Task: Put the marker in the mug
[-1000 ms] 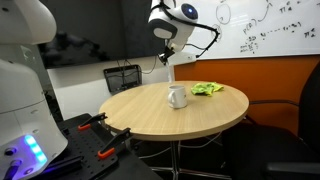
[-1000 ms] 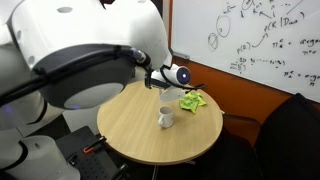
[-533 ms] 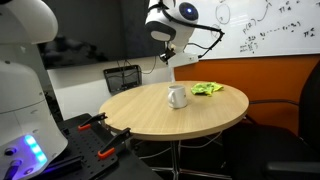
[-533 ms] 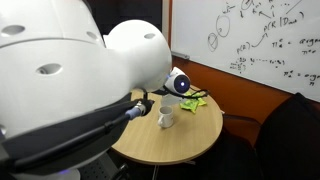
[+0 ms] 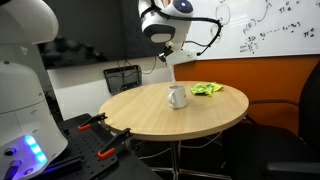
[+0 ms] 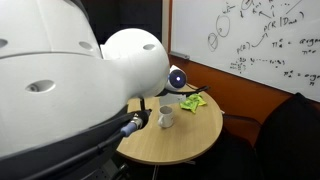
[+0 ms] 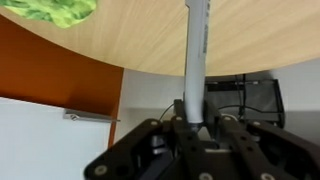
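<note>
In the wrist view my gripper is shut on a grey-white marker, which sticks out lengthwise between the fingers towards the wooden table. In an exterior view the gripper hangs above the table's far edge, up and behind the white mug. The mug stands upright near the middle of the round table. It also shows in an exterior view, where the arm's body hides much of the scene.
A crumpled green cloth lies behind the mug; it also shows in the other views. A whiteboard and orange wall stand behind the table. A black chair is at the table's side, and a wire basket stands beyond the table.
The arm's upper joints have swung and now fill most of one exterior view. The gripper stays shut on the marker above the table's far edge. Mug and cloth have not moved.
</note>
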